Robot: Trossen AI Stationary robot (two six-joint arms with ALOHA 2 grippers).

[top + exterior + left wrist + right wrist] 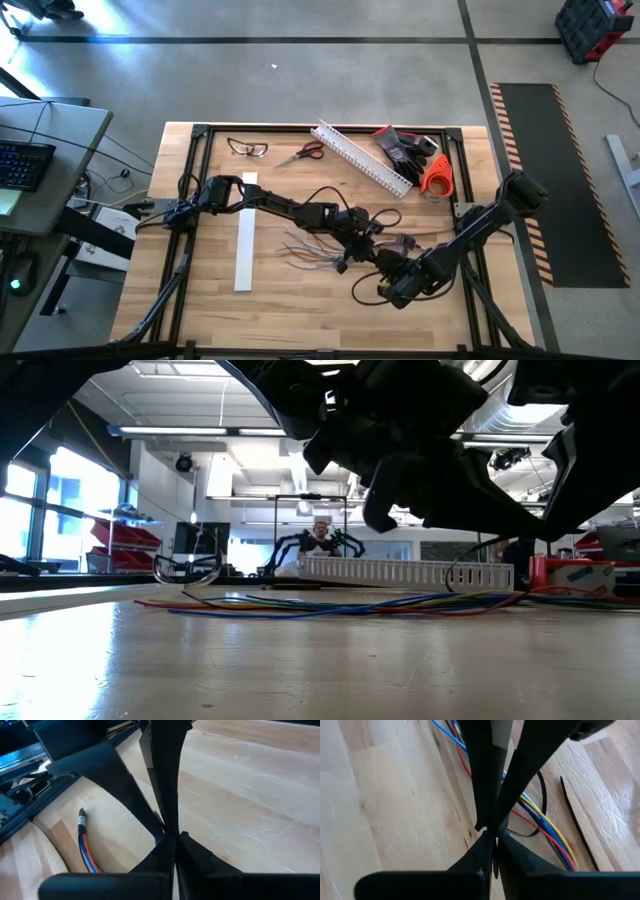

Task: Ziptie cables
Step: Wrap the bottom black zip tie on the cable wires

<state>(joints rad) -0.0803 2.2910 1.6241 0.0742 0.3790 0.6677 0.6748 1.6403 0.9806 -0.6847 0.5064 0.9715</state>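
- The right gripper [392, 288] hangs low over the counter [300, 300] at about five o'clock from its middle; its fingers [492, 795] are clenched, tips pressed together. The right wrist view shows them meeting just above the wood, and whether anything thin is pinched there cannot be told.
- Beside those tips the cables [545, 827] run across the wood as blue, yellow and red strands, with a thin dark loop around them.
- One of the zipties [577, 822], a stiff dark strip, lies flat on the counter just beside the cables.
- The left gripper [352, 240] reaches in from nine o'clock to the counter's middle. Its fingers [167, 780] are also clenched with nothing visible between them.
- In the high view the cables [305, 250] fan out loosely just left of centre, under the left arm's forward end.
- A white flat strip [245, 240] lies lengthwise at about eight o'clock.
- Farther off, at twelve o'clock, scissors [302, 153] with red handles rest on the wood, and safety glasses [247, 148] at eleven o'clock.
- A white slotted channel [362, 158] lies slantwise at one o'clock, with black gloves [405, 150] and an orange tape roll [437, 175] beyond it near two o'clock.
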